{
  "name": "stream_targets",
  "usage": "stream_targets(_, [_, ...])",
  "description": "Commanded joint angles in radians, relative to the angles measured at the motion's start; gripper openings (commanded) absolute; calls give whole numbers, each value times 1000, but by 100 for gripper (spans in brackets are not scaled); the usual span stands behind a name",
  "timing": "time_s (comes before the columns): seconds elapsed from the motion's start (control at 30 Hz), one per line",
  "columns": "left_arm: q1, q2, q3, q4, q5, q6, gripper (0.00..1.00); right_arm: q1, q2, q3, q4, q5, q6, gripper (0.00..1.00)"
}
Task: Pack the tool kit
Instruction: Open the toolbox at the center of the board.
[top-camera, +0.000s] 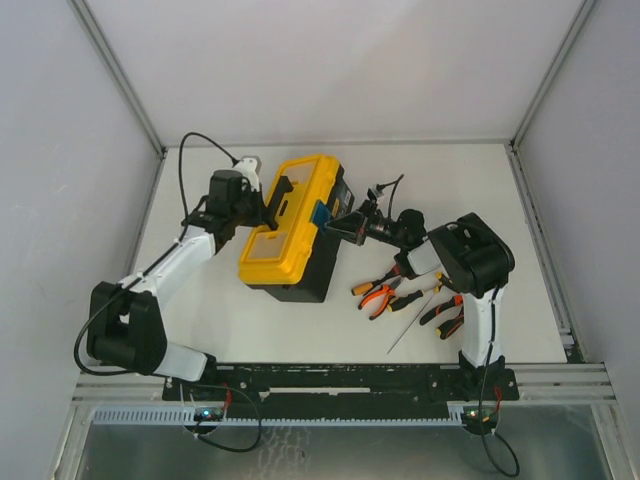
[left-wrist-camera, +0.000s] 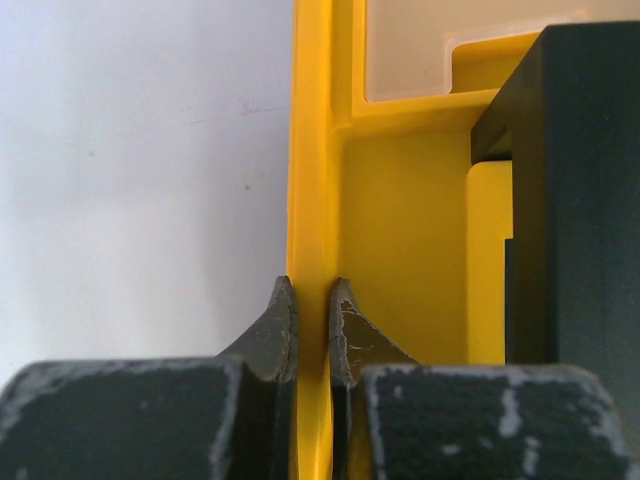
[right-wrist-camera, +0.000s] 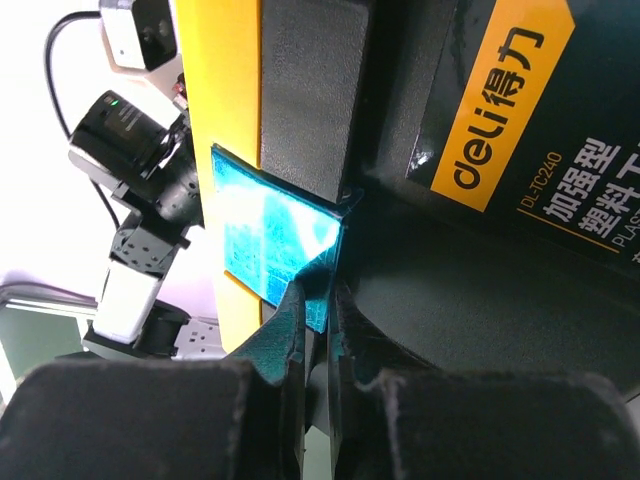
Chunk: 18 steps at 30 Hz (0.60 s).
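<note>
At overhead centre sits the toolbox (top-camera: 288, 228); only wrist views reveal the left claw (left-wrist-camera: 312, 322) pinching the lid (left-wrist-camera: 400, 230) rim and the right claw (right-wrist-camera: 316, 300) nipping the latch (right-wrist-camera: 262, 232).

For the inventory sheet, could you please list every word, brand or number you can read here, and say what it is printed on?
"deli 得力": on the orange band of the label stuck on the black toolbox.
"DL-TC240": small print under that band, same label; it is tiny, so this is my best reading.
"加强型 塑料 工": white characters on the same label, cut off by the picture's edge.
"PLAST": same label, also cut off.
The top and left wrist views show no text.
</note>
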Motion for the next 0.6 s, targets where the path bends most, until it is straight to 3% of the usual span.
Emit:
stream_targets(0.0, [-157,-22,20,-187,-115,100,0,49,-105,32,88,-3,-33,0])
stream_targets(0.07, [-176,-34,12,-166,-135,105,0,44,-113,31,88,-3,-26,1])
stream_targets(0.2, [-185,-46,5,-159,-138,113,0,37,-115,31,90,1,-12,21])
stream_targets(0.47, [-185,-38,-48,-92,-48,89,0,66,-97,76,91,-1,4,26])
stream_targets(0.57, [-185,-43,-60,-80,-8,99,0,66,-94,95,90,-9,11,40])
